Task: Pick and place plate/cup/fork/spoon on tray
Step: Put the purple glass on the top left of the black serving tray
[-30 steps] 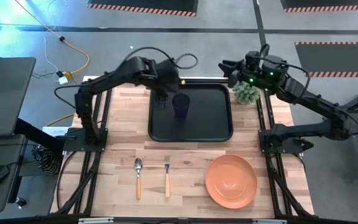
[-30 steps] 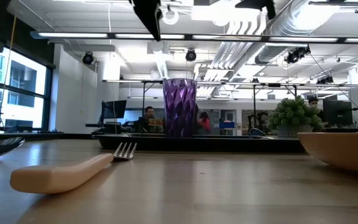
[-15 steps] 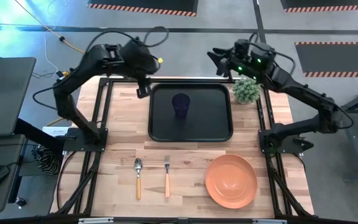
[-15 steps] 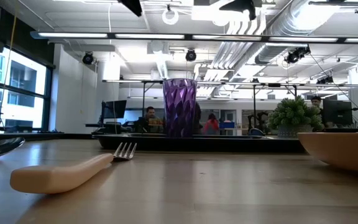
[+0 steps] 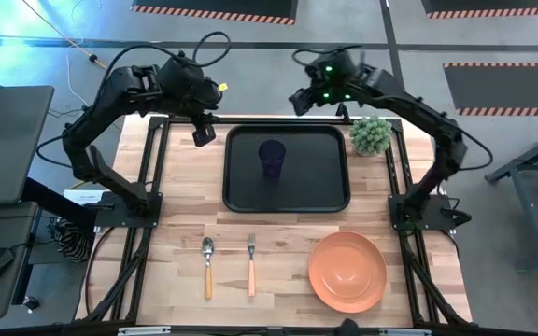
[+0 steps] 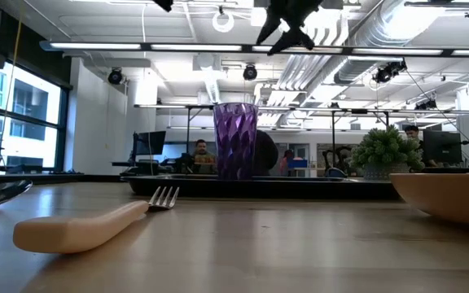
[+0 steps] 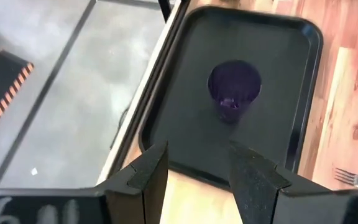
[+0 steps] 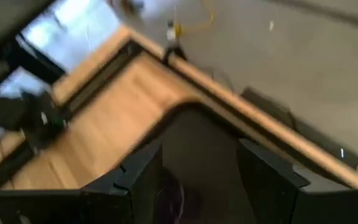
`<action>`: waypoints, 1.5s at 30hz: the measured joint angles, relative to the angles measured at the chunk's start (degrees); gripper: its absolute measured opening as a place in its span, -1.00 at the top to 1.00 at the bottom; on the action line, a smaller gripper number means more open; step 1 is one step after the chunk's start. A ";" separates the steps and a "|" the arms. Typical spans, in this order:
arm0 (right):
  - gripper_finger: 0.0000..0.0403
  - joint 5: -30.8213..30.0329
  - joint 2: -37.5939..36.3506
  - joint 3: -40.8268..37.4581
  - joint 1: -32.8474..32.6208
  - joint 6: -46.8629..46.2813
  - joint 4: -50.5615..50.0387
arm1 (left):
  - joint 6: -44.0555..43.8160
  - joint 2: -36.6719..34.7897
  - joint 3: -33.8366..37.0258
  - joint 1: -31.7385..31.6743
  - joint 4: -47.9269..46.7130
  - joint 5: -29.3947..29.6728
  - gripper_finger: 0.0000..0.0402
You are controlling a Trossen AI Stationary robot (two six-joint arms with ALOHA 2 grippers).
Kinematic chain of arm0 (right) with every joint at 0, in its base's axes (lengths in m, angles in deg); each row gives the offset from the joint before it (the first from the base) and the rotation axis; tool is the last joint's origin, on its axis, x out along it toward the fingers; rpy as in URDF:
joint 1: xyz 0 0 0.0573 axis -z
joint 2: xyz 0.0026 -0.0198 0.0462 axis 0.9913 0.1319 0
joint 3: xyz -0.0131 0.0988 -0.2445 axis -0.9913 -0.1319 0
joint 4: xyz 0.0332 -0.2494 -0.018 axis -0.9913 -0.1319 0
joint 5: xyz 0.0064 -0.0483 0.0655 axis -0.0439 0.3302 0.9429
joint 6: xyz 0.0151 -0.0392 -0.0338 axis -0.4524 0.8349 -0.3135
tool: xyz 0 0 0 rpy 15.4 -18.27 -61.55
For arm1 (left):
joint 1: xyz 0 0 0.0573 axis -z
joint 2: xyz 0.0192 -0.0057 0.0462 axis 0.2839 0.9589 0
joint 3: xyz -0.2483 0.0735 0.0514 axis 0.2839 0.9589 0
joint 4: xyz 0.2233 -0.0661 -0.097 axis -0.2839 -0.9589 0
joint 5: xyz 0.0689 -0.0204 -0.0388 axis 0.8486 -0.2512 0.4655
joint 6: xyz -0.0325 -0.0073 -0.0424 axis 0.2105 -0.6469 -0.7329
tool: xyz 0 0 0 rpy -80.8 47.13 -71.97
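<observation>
Your spread, empty right gripper [image 5: 299, 99] is hovering beyond the tray [image 5: 236, 199]; the plate [image 5: 346, 271] is lying well nearer its side (left gripper [image 5: 203, 136] also spread).

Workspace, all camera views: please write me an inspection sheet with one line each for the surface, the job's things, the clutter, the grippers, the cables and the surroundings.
Surface: wooden table on a dark frame.
Job's things: cup upright on the tray; spoon and fork side by side on the table's near part, apart; plate right of them, off the tray.
Clutter: green plant beside the tray's far right corner.
Grippers: left gripper open and empty, raised beyond the tray's far left corner; right gripper open and empty, raised past the tray's far edge.
Cables: yellow cable on the floor; black cable looping over the left arm.
Surroundings: grey floor with striped mats; people at desks in the room behind.
</observation>
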 joint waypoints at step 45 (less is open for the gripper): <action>0.05 -0.30 19.44 2.21 -7.85 1.57 -13.39 | -10.16 -11.99 37.86 0.09 19.32 -2.36 0.27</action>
